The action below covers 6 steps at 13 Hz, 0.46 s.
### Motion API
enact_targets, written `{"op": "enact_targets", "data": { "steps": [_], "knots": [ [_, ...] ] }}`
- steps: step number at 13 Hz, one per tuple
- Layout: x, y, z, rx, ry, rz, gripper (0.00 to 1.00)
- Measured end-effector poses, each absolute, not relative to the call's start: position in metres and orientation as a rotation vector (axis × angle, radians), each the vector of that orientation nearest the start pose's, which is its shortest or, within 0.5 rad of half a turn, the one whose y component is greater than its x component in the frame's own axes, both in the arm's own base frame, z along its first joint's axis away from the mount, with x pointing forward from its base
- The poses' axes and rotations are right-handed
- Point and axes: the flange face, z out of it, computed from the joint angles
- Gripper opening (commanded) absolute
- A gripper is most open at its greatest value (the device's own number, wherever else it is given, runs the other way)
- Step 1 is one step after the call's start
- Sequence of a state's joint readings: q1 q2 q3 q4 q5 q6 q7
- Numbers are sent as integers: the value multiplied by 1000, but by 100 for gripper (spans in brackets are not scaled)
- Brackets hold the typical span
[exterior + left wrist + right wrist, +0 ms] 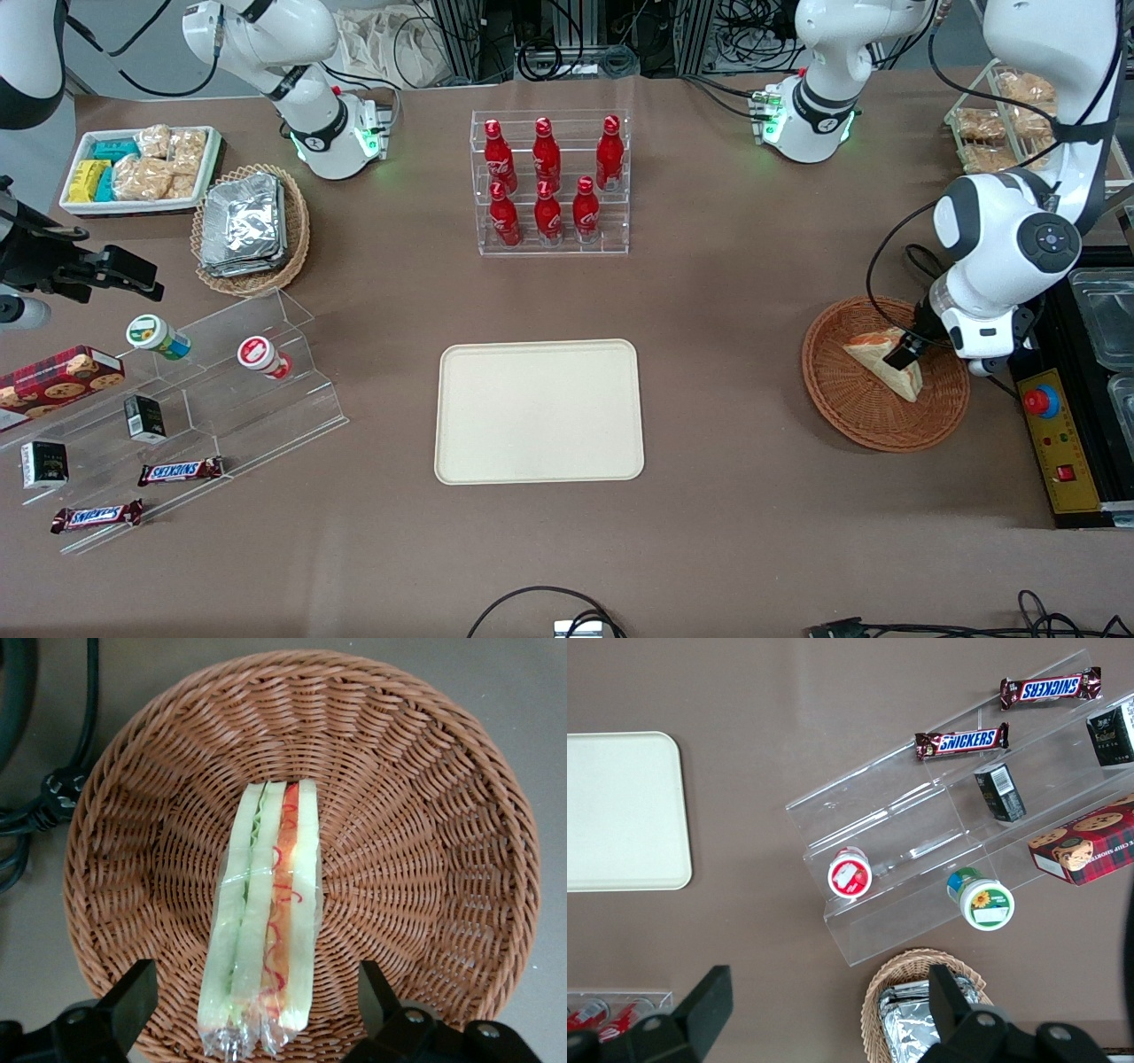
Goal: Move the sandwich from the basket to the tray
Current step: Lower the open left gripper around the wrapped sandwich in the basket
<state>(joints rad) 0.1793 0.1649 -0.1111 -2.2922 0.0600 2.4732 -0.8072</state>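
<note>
Pincer (pixel 905 353) hangs low over the basket (pixel 850 403), directly above the sandwich (pixel 886 361), at the working arm's end of the worktop (pixel 726 292). Fingers (pixel 133 1001) are spread apart, one on either side of the sandwich (pixel 266 912), neither visibly touching it; nothing is gripped.

Sandwich lies in the basket (pixel 425 815), wrapped in clear film, filling edge facing up toward the wrist camera: pale bread bands with green and red-orange stripes between. The long axis of that edge runs from near the basket's centre out to its rim, passing between the fingers. In the front view the wedge lies near the basket's middle, its point aimed toward the front camera.

Tray (pixel 539 411) sits flat at mid-worktop, well apart from the basket, toward the parked arm's end.
</note>
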Motion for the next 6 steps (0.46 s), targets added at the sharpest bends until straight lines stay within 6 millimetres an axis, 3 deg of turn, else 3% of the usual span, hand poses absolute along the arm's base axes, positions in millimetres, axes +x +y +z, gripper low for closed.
{"op": "enact_targets", "data": {
  "steps": [6],
  "knots": [
    [523, 34, 261, -2862, -1287, -46, 100]
  ]
}}
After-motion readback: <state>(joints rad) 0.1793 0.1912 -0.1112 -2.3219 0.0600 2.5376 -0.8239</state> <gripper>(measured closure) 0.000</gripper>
